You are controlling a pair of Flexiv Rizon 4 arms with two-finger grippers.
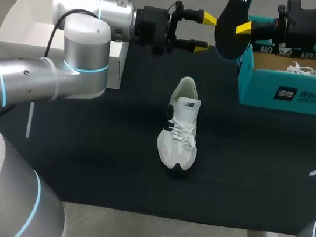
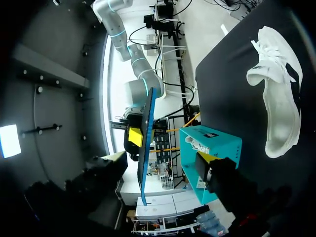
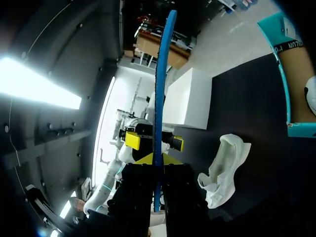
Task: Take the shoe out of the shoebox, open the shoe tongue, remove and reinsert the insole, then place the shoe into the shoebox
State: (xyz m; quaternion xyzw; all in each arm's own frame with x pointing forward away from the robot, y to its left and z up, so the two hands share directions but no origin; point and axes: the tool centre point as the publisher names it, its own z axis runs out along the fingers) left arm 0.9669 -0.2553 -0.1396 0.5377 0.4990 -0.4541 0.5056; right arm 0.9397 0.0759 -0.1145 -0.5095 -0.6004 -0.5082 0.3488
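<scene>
Above the far edge of the black mat (image 1: 81, 161), the right gripper (image 1: 239, 27) is clamped on the insole (image 1: 228, 40), holding it on edge in the air. The right wrist view shows both fingers pressed against the thin blue-edged insole from either side, with most of its length standing out beyond the fingertips. In the head view its dark face with a pale logo is turned toward the camera, and one yellow tip shows against it.

Facing it from the other side, the left gripper (image 1: 205, 31) hangs at the same height with its fingers spread wide and nothing between them. Its yellow tips point at the insole's near edge and stop just beside it; whether they touch it I cannot tell.

Below the two grippers, the white shoe (image 1: 181, 128) stands on its sole in the middle of the mat, apart from both arms, with its heel opening toward the far side and its toe toward the near edge. The teal shoebox (image 1: 268, 87) sits open on the mat to the right of the shoe, under the right arm, with white laces (image 1: 305, 69) showing inside it. A white box (image 1: 18, 25) stands at the mat's far left corner, behind the left arm.
</scene>
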